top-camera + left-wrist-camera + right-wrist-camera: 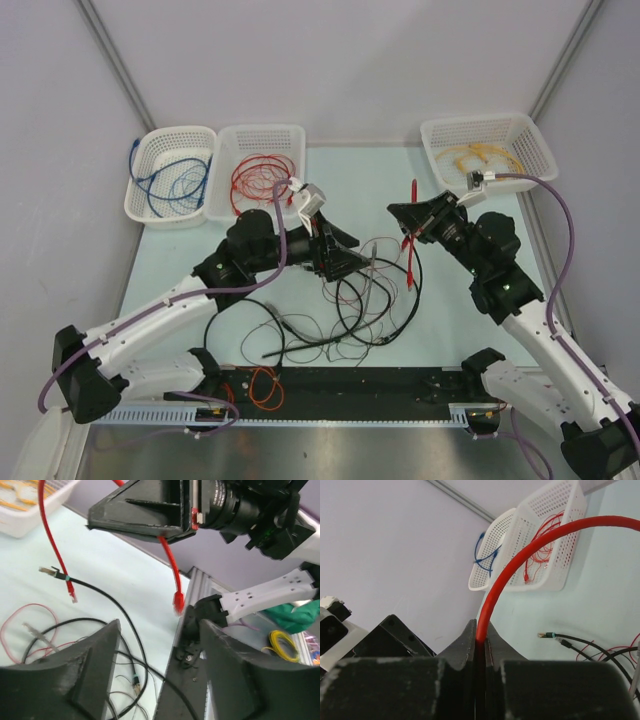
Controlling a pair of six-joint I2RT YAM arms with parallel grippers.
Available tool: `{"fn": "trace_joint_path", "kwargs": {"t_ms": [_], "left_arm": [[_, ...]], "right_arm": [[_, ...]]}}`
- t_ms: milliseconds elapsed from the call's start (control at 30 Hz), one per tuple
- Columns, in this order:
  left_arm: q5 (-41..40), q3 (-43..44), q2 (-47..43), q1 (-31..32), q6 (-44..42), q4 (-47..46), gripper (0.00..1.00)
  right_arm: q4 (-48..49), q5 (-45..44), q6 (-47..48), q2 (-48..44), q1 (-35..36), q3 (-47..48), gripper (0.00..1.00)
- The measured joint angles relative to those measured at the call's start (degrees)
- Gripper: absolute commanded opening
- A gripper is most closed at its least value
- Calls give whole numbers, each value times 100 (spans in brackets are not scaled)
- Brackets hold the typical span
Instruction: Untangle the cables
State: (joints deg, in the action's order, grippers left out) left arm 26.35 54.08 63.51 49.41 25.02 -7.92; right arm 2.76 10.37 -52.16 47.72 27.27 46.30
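right gripper: clamped tight on the red cable part-way along its length, held above the tabletop right of centre; the right wrist view shows the cable wedged between the closed fingers.
red cable: arches up out of the right gripper; in the left wrist view its two plug ends hang loose on either side of that gripper.
left gripper: jaws spread wide with nothing gripped, over the middle of the tangle, facing the right gripper.
cables: black and thin reddish-brown loops intertwined at the middle of the tabletop, between the two arms.
black cable: its metal plug end lies just beside one hanging red plug.
far left baskets: white basket with blue cable, white basket with thin red cable, touching.
white basket: far right, holding yellow cable.
orange coil: at the near edge.
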Motion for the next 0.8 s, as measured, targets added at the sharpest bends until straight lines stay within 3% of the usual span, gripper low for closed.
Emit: {"fn": "trace_joint_path", "kwargs": {"t_ms": [33,67,233,433,800], "left_arm": [[-96,0,-52,7,-28,52,96],[-190,0,-107,9,-70,98,100],[-542,0,-247,9,-109,168,100],[-273,-90,-50,101,101,-435,100],[52,-188,1316,1224,273,-1606,100]], "right_arm": [[-4,15,13,-22,-37,0,0],[-11,24,20,-35,-55,0,0],[-133,52,66,-52,-83,0,0],[-166,184,72,7,-61,0,0],[-63,299,7,245,258,4,0]]}}
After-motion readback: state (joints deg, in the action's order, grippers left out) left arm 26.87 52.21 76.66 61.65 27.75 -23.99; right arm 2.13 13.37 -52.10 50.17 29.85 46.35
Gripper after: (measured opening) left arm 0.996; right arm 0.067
